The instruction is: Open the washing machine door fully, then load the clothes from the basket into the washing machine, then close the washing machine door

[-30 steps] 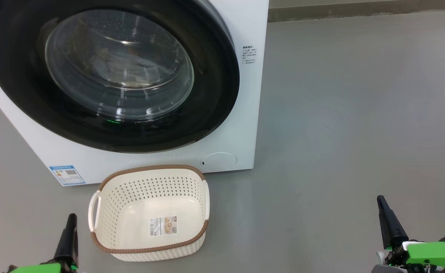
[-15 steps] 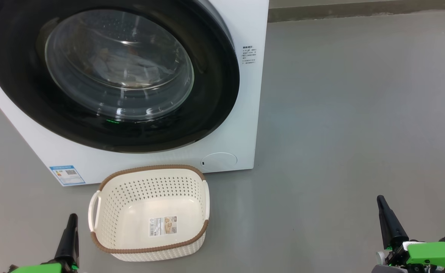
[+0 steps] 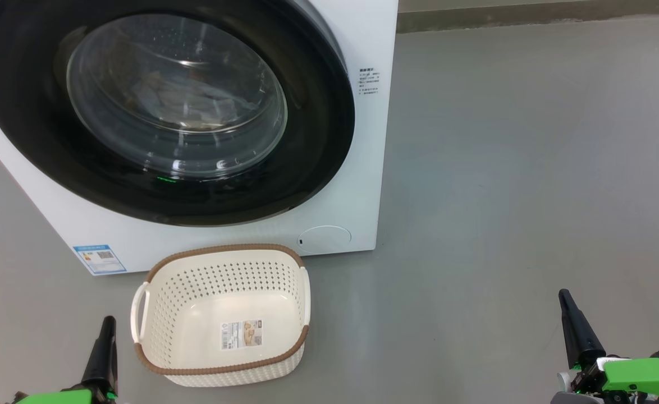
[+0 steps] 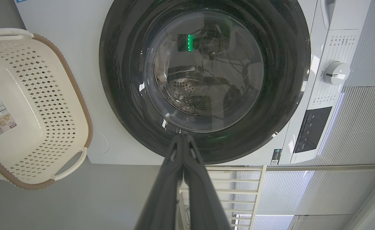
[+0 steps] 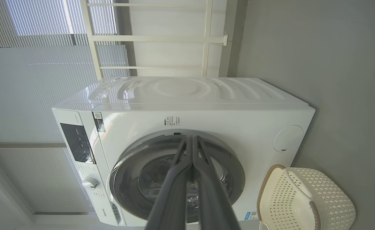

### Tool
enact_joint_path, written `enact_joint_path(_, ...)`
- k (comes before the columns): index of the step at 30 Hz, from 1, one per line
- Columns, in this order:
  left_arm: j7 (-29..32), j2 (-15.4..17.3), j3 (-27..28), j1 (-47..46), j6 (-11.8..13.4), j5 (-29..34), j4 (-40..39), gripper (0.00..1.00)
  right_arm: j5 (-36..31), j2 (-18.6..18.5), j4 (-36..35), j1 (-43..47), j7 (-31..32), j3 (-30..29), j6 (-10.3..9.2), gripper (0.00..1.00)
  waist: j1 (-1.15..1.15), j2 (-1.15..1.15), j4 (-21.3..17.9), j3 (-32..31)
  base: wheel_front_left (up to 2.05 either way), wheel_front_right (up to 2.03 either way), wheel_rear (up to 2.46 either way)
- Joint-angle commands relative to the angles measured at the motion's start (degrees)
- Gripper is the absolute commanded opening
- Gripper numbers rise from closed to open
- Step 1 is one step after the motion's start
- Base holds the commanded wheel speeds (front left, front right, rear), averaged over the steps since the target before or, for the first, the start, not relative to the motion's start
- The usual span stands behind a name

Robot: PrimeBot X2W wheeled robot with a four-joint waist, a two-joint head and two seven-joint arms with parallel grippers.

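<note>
Washing machine door [image 3: 166, 185] looks flush, clothes [image 3: 186, 104] inside, basket [image 3: 223, 367] empty: left gripper [image 3: 106, 321] and right gripper [image 3: 563, 294], both pinched closed and empty, should keep clear on the near side.

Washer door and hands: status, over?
Left hand and right hand shut, holding nothing. Door closed, clothes inside. Basket empty, on floor.
</note>
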Motion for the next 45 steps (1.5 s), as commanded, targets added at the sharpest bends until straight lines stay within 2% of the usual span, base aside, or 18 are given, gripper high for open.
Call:
enact_joint_path(1,0.24,0.92,2.00,-2.30,-0.65,0.44,-1.11,0.00,-0.46,-0.19,-1.39,-2.34,0.30,1.23,-0.06,0.00,0.00,0.00,0.00,0.00,0.00,0.00,0.00)
enact_joint_path(45,0.39,0.80,2.19,-2.32,-0.65,0.59,-1.11,0.00,-0.61,-0.07,-1.38,-2.36,0.44,1.06,-0.06,0.00,0.00,0.00,0.00,0.00,0.00,0.00,0.00)
